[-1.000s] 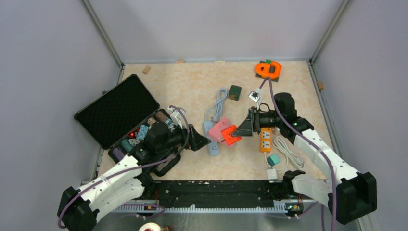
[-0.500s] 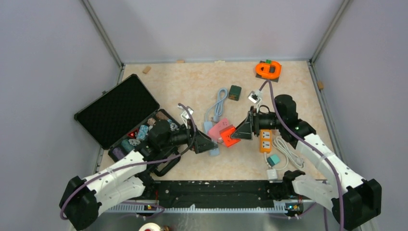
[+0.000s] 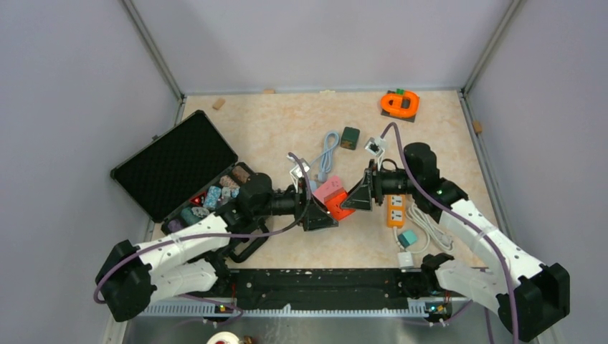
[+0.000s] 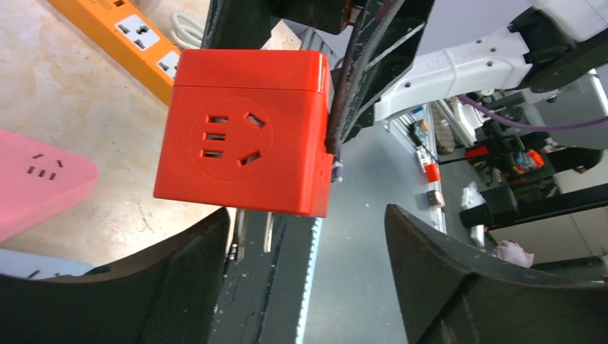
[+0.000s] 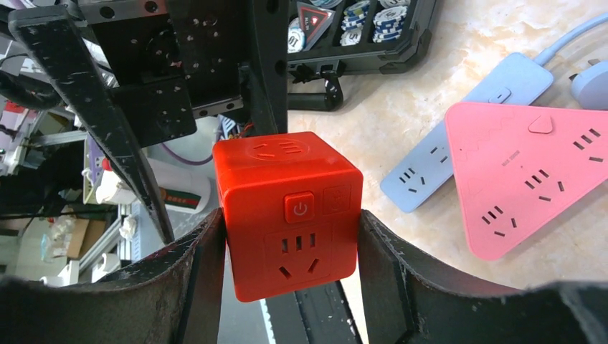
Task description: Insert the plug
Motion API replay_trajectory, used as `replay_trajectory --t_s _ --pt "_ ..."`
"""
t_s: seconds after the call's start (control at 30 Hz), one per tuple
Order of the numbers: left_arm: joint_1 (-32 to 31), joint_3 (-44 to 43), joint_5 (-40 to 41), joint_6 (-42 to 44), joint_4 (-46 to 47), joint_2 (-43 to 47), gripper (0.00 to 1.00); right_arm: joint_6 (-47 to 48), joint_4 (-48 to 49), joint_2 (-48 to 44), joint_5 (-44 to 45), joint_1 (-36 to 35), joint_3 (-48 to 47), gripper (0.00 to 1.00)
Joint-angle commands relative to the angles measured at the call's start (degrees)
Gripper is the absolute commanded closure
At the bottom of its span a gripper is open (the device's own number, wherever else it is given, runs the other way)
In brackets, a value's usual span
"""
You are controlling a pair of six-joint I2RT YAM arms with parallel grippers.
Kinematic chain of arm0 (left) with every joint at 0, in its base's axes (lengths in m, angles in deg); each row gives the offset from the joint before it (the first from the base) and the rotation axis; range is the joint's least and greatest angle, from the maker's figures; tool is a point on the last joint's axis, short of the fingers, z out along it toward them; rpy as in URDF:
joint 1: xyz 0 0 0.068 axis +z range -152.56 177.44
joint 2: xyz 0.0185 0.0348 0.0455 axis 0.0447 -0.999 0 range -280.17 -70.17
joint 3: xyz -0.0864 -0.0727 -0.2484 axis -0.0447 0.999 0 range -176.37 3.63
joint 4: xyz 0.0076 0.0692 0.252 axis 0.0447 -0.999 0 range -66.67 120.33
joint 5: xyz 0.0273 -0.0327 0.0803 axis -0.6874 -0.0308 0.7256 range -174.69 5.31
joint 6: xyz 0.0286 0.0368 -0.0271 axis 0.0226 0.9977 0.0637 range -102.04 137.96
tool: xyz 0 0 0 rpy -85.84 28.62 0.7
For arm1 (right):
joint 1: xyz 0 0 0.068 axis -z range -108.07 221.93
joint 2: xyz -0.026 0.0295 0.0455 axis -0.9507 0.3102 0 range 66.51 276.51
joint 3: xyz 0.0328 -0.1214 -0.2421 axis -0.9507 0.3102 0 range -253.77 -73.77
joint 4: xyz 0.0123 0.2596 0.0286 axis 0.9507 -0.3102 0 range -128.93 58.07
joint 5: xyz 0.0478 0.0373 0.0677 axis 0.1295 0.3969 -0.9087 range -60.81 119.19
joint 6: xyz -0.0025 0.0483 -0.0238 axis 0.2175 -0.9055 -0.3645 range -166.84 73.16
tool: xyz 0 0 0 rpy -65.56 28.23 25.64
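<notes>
The right gripper is clamped on a red cube socket, one finger flat on each of two opposite faces. It holds the cube in the air above the middle of the table, just beside the pink triangular power strip. The left gripper faces it from the other side with its jaws spread and nothing between them. In the left wrist view the cube sits just beyond the fingertips, and its metal pins point out of the lower face.

This looks like a transfer or a two-handed regrip before the cube's pins go into a strip. Which strip, pink, blue-grey or orange, cannot be told.

To do it well:
- Bring the left fingers onto the two faces the right fingers leave bare.
- Stay well off the pins so they remain free to enter the slots.
- Centre the cube between the fingers before closing, so it does not twist.
- Release the right grip only once the left one is firm.
- A hard plastic cube can slip on smooth faces, so squeeze squarely.
</notes>
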Motion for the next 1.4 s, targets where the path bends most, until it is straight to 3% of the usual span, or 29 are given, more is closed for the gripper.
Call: replay_trajectory --t_s 0.0,0.07,0.13,0.23,0.33,0.5,0.63,0.77,0.83,0.97,1.07,1.17,1.23,1.3,1.37 --pt "-0.1 -2.5 2.1 0.6 4.2 -0.5 0.32 0.6 2.0 -0.2 -0.3 -1.2 -2.5 1.0" --pt "-0.2 -2.1 3.1 0.7 4.2 -0.3 0.41 0.0 2.7 -0.2 -0.7 -1.2 -2.3 1.0" --pt "-0.1 -1.7 4.2 0.8 4.3 0.1 0.41 -0.3 3.6 -0.5 -1.6 -1.3 -2.0 1.0" --pt "-0.2 -1.4 6.0 1.4 3.4 0.6 0.18 -0.6 4.4 -1.4 -2.1 -1.3 -1.6 1.0" --pt "0.0 -1.3 10.4 2.2 0.7 1.3 0.07 -0.2 3.9 -2.3 -1.9 -1.4 -1.7 1.0" --pt "0.0 -1.5 14.7 2.1 -3.2 1.8 0.05 -0.2 3.9 -3.1 -2.4 -1.3 -1.5 1.0" --pt "0.0 -1.3 10.9 1.4 0.3 0.9 0.09 -0.9 5.3 -3.6 -3.1 -1.3 -1.1 1.0" --pt "0.0 -0.9 2.3 -1.1 8.6 -1.7 0.19 -1.7 6.8 -3.4 -3.4 -1.3 -0.4 1.0" --pt "0.0 -1.1 -0.7 -2.3 12.2 -3.2 0.32 -1.8 6.8 -3.2 -2.8 -1.3 -0.1 1.0" --pt "-0.1 -1.1 -0.7 -1.8 12.3 -3.5 0.76 -1.2 4.0 -2.8 1.2 -1.3 -1.0 1.0" --pt "0.0 -1.6 2.9 2.5 6.1 -1.0 0.94 -1.0 1.0 -2.8 5.2 -1.3 -2.5 0.82" --pt "-0.1 -2.3 8.3 8.7 -2.7 2.5 0.97 -2.0 -1.4 -3.0 9.4 -1.4 -3.7 0.42" --pt "0.0 -3.3 11.2 13.5 -8.6 4.5 0.97 -2.8 -3.5 -2.9 11.9 -1.4 -4.5 0.22" --pt "-0.1 -4.1 12.5 19.9 -12.8 6.3 0.96 -4.4 -4.0 -2.9 13.2 -1.3 -5.0 0.12" --pt "-0.1 -5.0 14.2 25.2 -17.0 7.6 0.96 -6.9 -3.0 -2.8 12.8 -1.3 -5.0 0.1"
